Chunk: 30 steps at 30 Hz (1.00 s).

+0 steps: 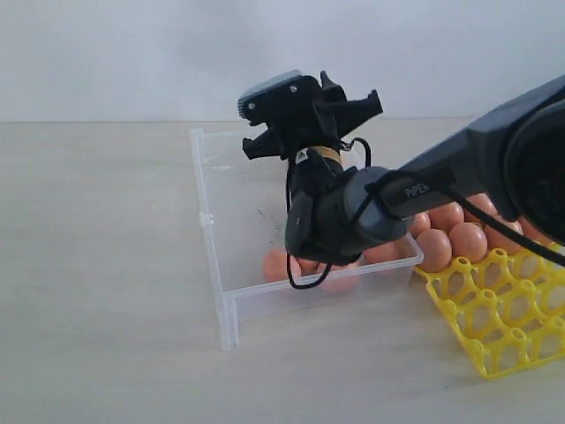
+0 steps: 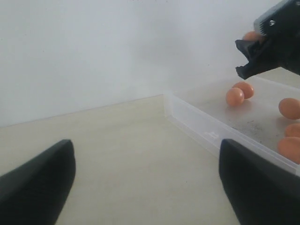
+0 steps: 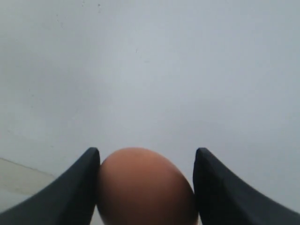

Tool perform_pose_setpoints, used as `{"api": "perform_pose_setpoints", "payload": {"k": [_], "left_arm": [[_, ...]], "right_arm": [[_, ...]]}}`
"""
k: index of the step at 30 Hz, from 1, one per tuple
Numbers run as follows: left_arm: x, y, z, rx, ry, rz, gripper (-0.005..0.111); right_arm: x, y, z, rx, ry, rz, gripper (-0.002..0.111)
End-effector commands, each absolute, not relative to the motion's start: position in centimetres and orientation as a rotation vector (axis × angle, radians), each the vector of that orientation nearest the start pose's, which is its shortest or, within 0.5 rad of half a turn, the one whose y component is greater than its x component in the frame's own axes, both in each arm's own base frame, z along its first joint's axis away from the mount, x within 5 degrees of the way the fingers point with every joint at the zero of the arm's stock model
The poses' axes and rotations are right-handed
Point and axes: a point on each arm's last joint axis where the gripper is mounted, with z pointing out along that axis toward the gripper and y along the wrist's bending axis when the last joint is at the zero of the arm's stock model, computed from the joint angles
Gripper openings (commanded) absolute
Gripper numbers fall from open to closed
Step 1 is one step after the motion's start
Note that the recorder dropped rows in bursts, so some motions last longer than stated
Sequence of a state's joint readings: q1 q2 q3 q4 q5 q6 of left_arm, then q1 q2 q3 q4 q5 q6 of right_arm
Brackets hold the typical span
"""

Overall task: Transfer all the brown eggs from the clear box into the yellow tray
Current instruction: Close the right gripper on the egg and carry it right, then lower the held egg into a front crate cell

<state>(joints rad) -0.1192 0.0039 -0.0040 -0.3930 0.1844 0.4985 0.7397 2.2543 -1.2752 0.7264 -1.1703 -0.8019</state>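
Egg held high, tray off to the right

My right claw (image 3: 146,161) is clamped on one brown egg (image 3: 145,187) above the clear box (image 1: 221,265). The yellow tray (image 1: 503,318) lies just beside the box, lower, on that arm's side. My left claw (image 2: 145,150) hangs spread wide over the surface.

orange-brown eggs (image 1: 434,249), clear box (image 1: 208,221), yellow tray (image 1: 482,364), black right pincer (image 3: 147,154)

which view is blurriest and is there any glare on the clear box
Right wrist view: blurriest, the held brown egg and the right gripper sit too close to focus. Left wrist view: the left gripper's fingers are soft dark blobs, the clear box sharper. Exterior view: even, soft light, faint shadows, only pale sheen on the box's walls, no hard glare.
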Motion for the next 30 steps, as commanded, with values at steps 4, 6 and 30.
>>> {"api": "perform_pose_setpoints", "payload": {"k": [4,6,30], "left_arm": [[5.5,-1.3,19.8,0.235,1.631,-0.079,0.078],[5.5,-1.3,19.8,0.235,1.631,-0.079,0.078],[5.5,-1.3,19.8,0.235,1.631,-0.079,0.078]], "right_arm": [[34.3,24.9,14.3,-0.238,1.407,0.240,0.000],[33.4,23.7,14.8,-0.267,1.415,0.314,0.000],[17.7,6.9,14.3,-0.153,1.804,0.608,0.000]]}}
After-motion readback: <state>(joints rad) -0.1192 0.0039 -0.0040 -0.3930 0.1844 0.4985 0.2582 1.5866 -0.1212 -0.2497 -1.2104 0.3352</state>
